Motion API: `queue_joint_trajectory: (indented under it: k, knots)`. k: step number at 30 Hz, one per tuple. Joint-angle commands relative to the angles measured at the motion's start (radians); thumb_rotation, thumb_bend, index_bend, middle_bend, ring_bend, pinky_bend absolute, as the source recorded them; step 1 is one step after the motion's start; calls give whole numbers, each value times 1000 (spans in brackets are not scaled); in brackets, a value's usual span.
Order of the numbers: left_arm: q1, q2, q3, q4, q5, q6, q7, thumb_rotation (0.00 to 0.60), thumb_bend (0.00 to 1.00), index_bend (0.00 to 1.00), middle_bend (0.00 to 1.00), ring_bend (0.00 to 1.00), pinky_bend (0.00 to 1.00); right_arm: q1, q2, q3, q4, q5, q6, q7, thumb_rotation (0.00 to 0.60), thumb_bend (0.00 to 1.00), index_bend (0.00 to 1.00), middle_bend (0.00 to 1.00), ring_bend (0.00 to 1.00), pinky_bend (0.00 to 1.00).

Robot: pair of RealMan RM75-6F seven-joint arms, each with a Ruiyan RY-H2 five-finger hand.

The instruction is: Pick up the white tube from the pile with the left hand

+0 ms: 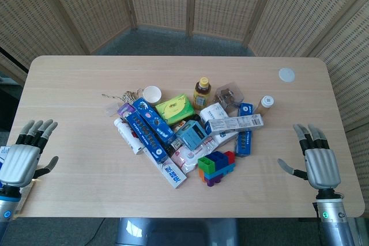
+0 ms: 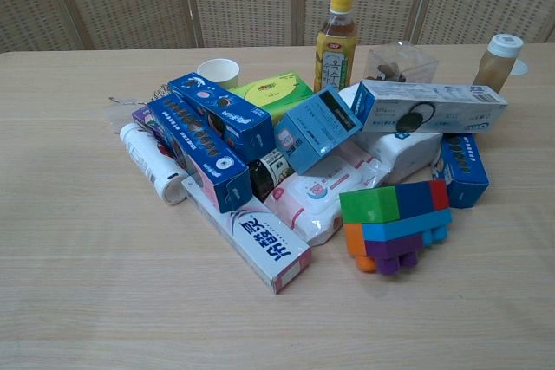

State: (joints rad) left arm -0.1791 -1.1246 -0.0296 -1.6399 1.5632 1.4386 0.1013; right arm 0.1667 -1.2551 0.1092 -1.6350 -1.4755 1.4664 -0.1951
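Note:
The white tube (image 1: 128,135) lies at the left edge of the pile, partly tucked under two blue biscuit boxes (image 1: 151,126); in the chest view the white tube (image 2: 150,162) shows its rounded end toward the back left. My left hand (image 1: 26,155) is held open above the table near the front left edge, well to the left of the tube. Near the front right edge my right hand (image 1: 316,160) is held open above the table too, holding nothing. Neither hand shows in the chest view.
The pile holds a long white box (image 2: 253,236), coloured building blocks (image 2: 397,224), a wet-wipes pack (image 2: 314,197), a green tissue pack (image 1: 174,108), a drink bottle (image 1: 201,92), a paper cup (image 1: 152,94) and a small jar (image 1: 267,102). A white disc (image 1: 286,74) lies far right.

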Motion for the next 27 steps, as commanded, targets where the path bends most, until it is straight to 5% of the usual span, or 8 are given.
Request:
queue_joint_trajectory:
  k: [1, 16, 27]
  knots:
    - [-2, 0, 1, -1, -1, -5, 0, 600, 376, 26, 14, 0, 0, 1, -2, 1, 2, -5, 4, 3, 0, 195, 0, 124, 0, 0]
    - [-35, 45, 8, -22, 14, -60, 2, 600, 374, 0, 0, 0, 0, -18, 13, -7, -29, -31, 41, 3, 0, 195, 0, 124, 0, 0]
    - [-198, 5, -3, 15, -69, -362, 155, 600, 374, 5, 144, 31, 0, -13, 13, -3, -56, -28, 32, -35, 0, 196, 0, 124, 0, 0]
